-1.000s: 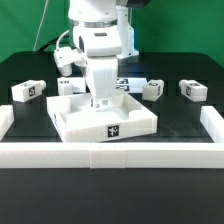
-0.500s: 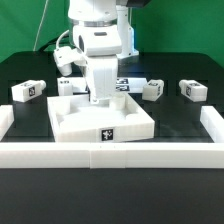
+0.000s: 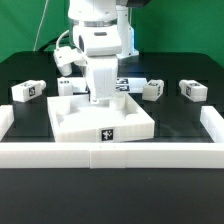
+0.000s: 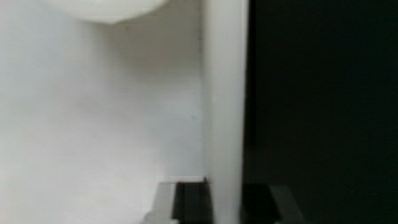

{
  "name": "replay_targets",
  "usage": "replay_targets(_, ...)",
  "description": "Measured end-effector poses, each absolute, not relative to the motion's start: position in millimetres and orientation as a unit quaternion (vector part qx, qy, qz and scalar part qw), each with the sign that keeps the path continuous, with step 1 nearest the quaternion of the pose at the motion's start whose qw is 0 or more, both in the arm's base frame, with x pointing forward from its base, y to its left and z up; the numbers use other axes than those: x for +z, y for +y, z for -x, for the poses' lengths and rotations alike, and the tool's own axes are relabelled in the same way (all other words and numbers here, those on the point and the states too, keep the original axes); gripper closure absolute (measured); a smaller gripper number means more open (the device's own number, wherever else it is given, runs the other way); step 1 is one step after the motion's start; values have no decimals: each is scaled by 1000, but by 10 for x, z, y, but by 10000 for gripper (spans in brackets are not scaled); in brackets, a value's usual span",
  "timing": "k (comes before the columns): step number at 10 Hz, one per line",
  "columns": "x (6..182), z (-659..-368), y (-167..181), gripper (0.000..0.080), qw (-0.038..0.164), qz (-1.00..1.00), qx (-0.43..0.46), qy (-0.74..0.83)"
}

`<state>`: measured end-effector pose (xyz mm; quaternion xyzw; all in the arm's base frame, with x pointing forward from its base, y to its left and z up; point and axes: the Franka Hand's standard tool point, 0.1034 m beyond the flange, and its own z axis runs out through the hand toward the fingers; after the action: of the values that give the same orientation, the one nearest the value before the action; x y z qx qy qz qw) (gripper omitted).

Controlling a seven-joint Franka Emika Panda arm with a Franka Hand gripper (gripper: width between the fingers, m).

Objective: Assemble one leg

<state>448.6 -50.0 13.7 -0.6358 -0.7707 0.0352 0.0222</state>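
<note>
In the exterior view, the job looked hardly begun, as no leg was fixed on yet. The big white tabletop [image 3: 75, 122] lay in the middle of the black table [image 3: 170, 112], close to the long rail [image 3: 150, 153] at the front edge. The gripper [image 3: 98, 99] held the tray's far wall, one finger on each side of it. The claw was closed on the wall, and no leg showed in it. The leg [image 3: 68, 87] nearest the arm sat loose just beside the tray's far corner on the exterior view's left. A second leg [image 3: 25, 91] lay near the table edge on that same side. A third leg [image 3: 152, 89] and a fourth leg [image 3: 193, 90] lay toward the far edge on the exterior view's right. So picking up a leg, bringing it to the tray and fixing it in were probably all left to do. The tray's raised rim and the arm itself stood close to the nearest leg and could get in the way. The marker board [image 3: 128, 82] lay behind the arm. In the wrist view, only a wide white surface [image 4: 89, 120], a pale strip [image 4: 222, 100] with the gripper's fingers closed on it and a dark patch beside it showed, with no leg in sight.
</note>
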Motion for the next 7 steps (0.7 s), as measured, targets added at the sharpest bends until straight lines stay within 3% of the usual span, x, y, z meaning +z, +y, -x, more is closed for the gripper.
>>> replay_targets(7, 132, -4762, 255, 738, 12, 711, 17, -703)
